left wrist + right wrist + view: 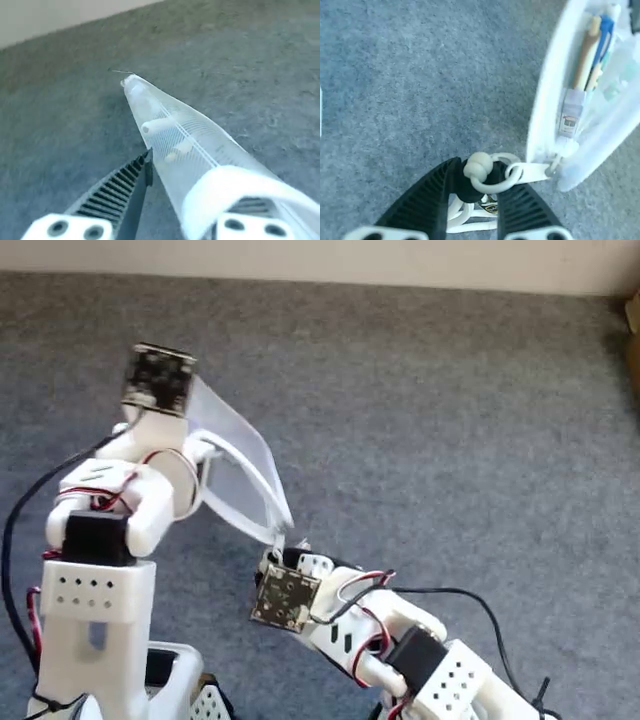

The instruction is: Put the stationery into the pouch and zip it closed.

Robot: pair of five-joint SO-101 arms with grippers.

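Seen from above, the left gripper (200, 462) holds the translucent pouch (238, 462) lifted over grey carpet (450, 390), jaws opening on its edge. The right gripper (475, 181) pinches the zipper pull (480, 167) at the pouch's lower corner. Its wrist view reveals the stationery (587, 55) inside: a pencil and a blue pen.
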